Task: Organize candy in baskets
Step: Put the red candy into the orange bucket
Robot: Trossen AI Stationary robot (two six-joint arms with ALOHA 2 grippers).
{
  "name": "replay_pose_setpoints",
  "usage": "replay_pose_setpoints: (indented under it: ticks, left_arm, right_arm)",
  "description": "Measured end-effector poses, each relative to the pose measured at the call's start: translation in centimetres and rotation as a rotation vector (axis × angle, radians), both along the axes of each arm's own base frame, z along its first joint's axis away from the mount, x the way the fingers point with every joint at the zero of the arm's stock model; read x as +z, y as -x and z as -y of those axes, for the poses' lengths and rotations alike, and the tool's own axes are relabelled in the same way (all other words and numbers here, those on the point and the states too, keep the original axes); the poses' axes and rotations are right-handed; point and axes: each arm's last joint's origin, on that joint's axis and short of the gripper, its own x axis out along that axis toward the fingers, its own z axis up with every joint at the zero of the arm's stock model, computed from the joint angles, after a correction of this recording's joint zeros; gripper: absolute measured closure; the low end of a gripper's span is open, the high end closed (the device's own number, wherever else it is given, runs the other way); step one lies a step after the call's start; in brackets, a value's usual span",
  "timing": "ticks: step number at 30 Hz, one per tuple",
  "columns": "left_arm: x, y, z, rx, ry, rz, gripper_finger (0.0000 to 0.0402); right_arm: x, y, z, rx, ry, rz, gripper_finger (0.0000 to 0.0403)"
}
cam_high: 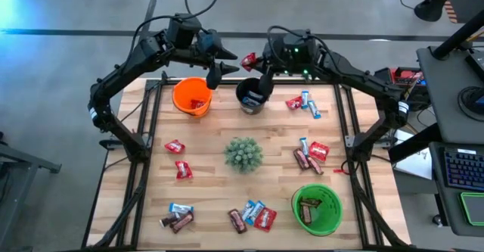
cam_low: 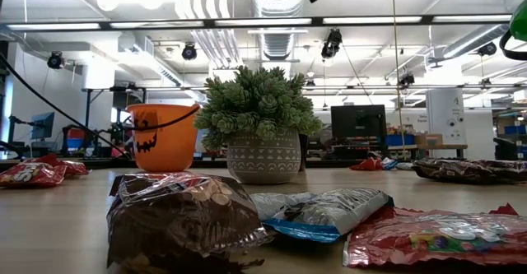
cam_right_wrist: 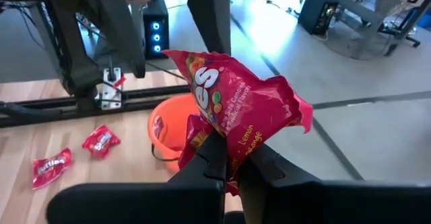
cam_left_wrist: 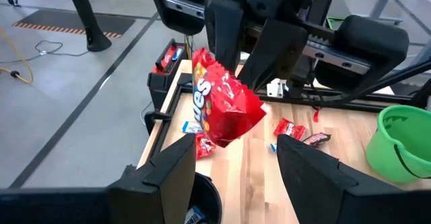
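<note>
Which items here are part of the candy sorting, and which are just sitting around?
Job:
red candy pack held by right gripper
left gripper, open
loose candy
orange basket
black basket
green basket

Lying about:
potted plant
keyboard

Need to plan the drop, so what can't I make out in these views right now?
- Black basket contents: high view, right arm partly covers it.
- Orange basket inside: right wrist view, red candy held in the shut right hand covers it.
- Left hand, open: low view, cut off at top.
</note>
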Motion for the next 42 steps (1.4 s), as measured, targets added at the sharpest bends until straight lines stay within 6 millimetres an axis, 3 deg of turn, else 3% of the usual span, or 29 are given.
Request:
replay_pose_setpoints:
  ticks: [19, 24, 33, 42]
  left_arm:
    - [-0.9, -0.9, -0.5, -0.018, -0.023, -0.029, 0.0217]
    - [-0.9, -0.9, -0.5, -0.031, -0.050, -0.034, 0.0261]
    - [-0.9, -0.9, -0.5, -0.046, -0.079, -0.041, 0.0388]
    - [-0.9, -0.9, -0.5, -0.047, -0.083, -0.041, 0.0393]
  right_arm:
    - [-0.1, -2.3, -0.7, 0.078, -0.045, 0.020, 0.0394]
    - [-0.2, -2.3, -0.7, 0.077, -0.049, 0.011, 0.0394]
    - [-0.4, -2.3, -0.8, 0.076, -0.057, -0.008, 0.0394]
    - [-0.5, -2.3, -0.8, 0.093, -0.013, -0.025, 0.0366]
